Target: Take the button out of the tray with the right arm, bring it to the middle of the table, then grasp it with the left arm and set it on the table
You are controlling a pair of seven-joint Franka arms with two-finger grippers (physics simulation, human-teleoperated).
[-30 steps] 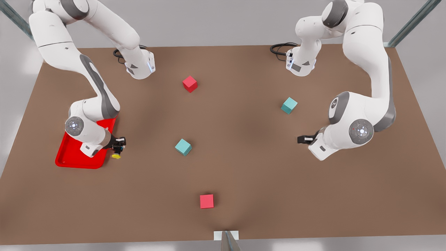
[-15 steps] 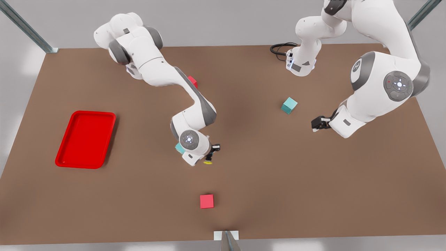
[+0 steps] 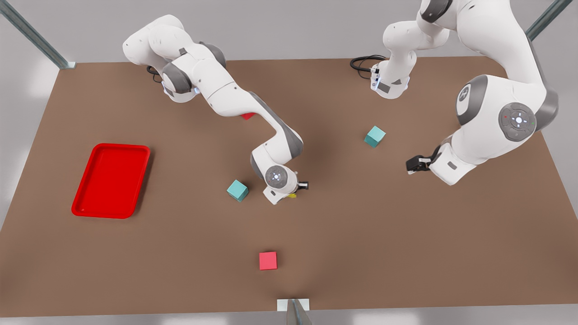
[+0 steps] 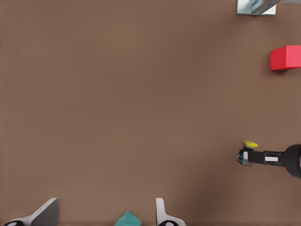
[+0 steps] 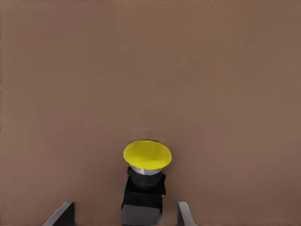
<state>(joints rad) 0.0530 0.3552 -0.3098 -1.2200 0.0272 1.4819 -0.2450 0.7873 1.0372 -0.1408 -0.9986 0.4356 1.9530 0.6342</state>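
The yellow-capped button (image 3: 292, 195) hangs near the middle of the brown table (image 3: 361, 234), my right gripper (image 3: 303, 185) shut on its black base. In the right wrist view the button (image 5: 147, 154) sits between the fingers of the right gripper (image 5: 123, 216), cap pointing away over bare table. The red tray (image 3: 110, 180) lies at the front view's left with nothing in it. My left gripper (image 3: 412, 164) hovers open at the front view's right. From the left wrist view, the open left gripper (image 4: 104, 216) faces the button (image 4: 249, 144) held farther off by the right gripper (image 4: 247, 157).
A teal cube (image 3: 237, 190) sits just beside the right wrist. Another teal cube (image 3: 375, 136) lies near the left gripper. One red cube (image 3: 268, 260) rests toward the front edge. Another red cube (image 3: 247, 116) is mostly hidden behind the right arm.
The right arm has carried the button from the tray's edge across to the middle of the table. The left arm has drawn back a little toward the front view's right.
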